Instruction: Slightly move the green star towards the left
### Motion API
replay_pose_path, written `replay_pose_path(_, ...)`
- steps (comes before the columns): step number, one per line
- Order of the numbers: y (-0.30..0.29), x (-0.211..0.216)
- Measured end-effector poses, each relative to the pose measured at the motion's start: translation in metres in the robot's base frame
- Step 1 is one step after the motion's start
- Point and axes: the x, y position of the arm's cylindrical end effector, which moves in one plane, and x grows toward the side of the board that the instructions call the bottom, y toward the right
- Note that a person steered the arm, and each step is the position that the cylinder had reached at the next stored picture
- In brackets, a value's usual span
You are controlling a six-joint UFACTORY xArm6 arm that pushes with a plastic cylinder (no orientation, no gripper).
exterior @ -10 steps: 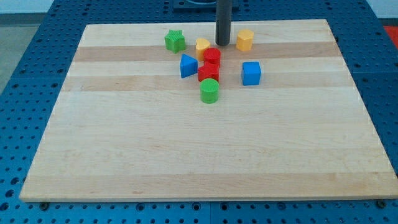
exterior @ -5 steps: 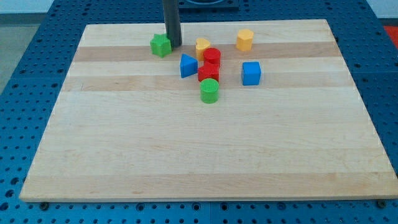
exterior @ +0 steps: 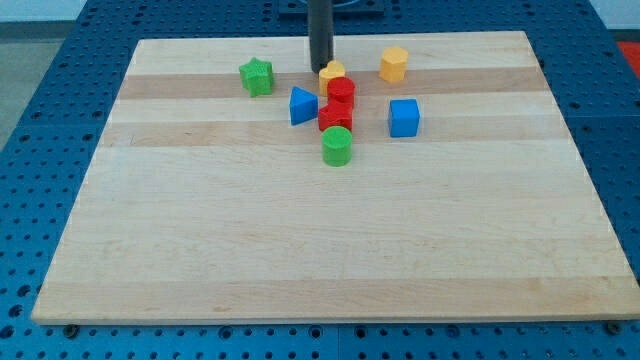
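Observation:
The green star (exterior: 257, 77) lies near the board's top, left of the cluster of blocks. My tip (exterior: 320, 68) stands to the star's right, well apart from it, right at the top left edge of a small yellow block (exterior: 331, 71). Below that block sit a red cylinder (exterior: 341, 91), a red block (exterior: 335, 116) and a green cylinder (exterior: 338, 146). A blue triangular block (exterior: 302, 105) lies left of the red ones.
A yellow hexagonal block (exterior: 394, 64) lies at the top right of the cluster and a blue cube (exterior: 404, 117) below it. The wooden board (exterior: 320, 250) rests on a blue perforated table.
My tip swept left from beside the yellow hexagonal block, pushed the green star a little leftward, then moved back right to the small yellow block. The small yellow block shifted slightly right; the other blocks stayed put.

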Motion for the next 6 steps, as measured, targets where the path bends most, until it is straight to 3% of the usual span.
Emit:
replay_pose_path(2,0.007,-0.010)
replay_pose_path(3,0.021,-0.063)
replay_pose_path(4,0.020,-0.063)
replay_pose_path(6,-0.042,-0.029)
